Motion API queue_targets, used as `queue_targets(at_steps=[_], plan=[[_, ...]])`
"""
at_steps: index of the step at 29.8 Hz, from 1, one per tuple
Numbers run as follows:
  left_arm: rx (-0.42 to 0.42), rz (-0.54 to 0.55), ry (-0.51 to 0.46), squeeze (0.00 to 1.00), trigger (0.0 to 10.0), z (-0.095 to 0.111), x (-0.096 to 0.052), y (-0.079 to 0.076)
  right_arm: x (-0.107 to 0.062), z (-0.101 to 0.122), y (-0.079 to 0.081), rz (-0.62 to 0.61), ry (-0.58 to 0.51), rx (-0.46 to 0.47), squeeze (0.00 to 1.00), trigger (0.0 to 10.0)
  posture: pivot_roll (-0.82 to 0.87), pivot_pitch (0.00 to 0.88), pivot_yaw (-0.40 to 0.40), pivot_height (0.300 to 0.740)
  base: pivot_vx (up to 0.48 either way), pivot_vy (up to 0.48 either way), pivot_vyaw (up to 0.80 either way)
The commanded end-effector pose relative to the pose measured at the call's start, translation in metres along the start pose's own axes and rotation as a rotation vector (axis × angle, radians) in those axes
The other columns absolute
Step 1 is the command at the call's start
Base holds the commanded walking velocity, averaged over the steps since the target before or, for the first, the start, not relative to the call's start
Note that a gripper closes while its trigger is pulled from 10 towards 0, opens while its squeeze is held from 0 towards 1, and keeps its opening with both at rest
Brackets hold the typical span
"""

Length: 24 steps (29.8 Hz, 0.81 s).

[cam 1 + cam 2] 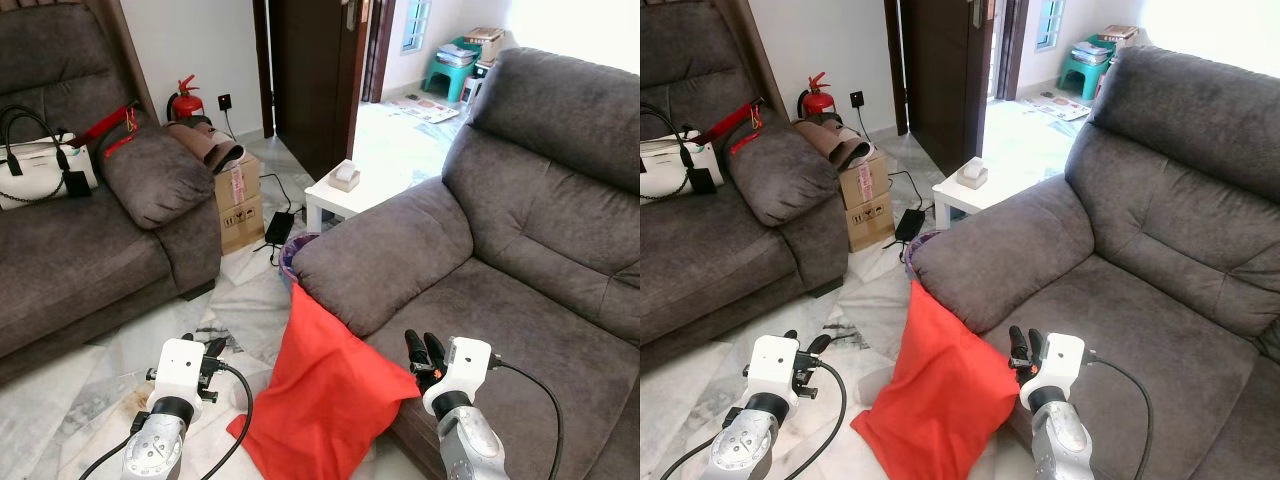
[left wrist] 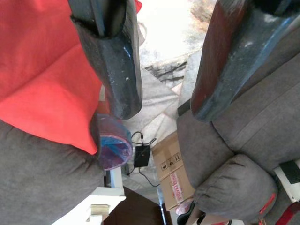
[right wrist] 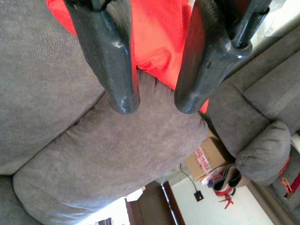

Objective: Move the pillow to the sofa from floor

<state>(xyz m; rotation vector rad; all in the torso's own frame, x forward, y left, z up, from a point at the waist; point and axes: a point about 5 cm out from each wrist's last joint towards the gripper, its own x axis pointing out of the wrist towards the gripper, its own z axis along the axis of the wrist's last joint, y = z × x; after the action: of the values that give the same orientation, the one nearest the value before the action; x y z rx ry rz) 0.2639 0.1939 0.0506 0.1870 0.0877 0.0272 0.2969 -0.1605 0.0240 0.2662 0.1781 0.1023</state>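
Red pillow (image 1: 325,395) stands on the floor (image 1: 100,385), leaning against the grey sofa (image 1: 520,290). Left gripper (image 1: 205,352) and right gripper (image 1: 424,350) flank it, fingers apart: approach step, grasp next.

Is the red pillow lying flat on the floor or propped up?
Propped up: the red pillow stands on the floor, its top corner leaning against the sofa armrest.

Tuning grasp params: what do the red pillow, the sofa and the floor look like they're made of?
Pillow: looks like smooth woven cloth, matte, with soft creases and a slack corner.
Sofa: grey napped fabric, likely microfibre or suede-like; mottled pile, stitched seams.
Floor: polished marble-look tile; grey veining, sheen and joint lines. Real stone or ceramic, can't tell.
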Motion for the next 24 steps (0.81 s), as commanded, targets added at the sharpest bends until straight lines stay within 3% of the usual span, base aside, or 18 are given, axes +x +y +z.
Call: queue_targets(at_steps=[1, 24], plan=[[0.003, 0.002, 0.003, 0.00, 10.0, 0.0008, -0.0011, 0.0005, -0.0021, -0.0021, -0.0017, -0.004, 0.012, -0.006, 0.00, 10.0, 0.09, 0.084, 0.001, 0.683, 0.000, 0.000, 0.00], [0.005, 0.006, 0.003, 0.00, 10.0, 0.0009, -0.0018, 0.0016, -0.0015, -0.0044, 0.0035, 0.026, 0.024, -0.012, 0.00, 10.0, 0.09, 0.090, -0.001, 0.668, 0.000, 0.000, 0.00]])
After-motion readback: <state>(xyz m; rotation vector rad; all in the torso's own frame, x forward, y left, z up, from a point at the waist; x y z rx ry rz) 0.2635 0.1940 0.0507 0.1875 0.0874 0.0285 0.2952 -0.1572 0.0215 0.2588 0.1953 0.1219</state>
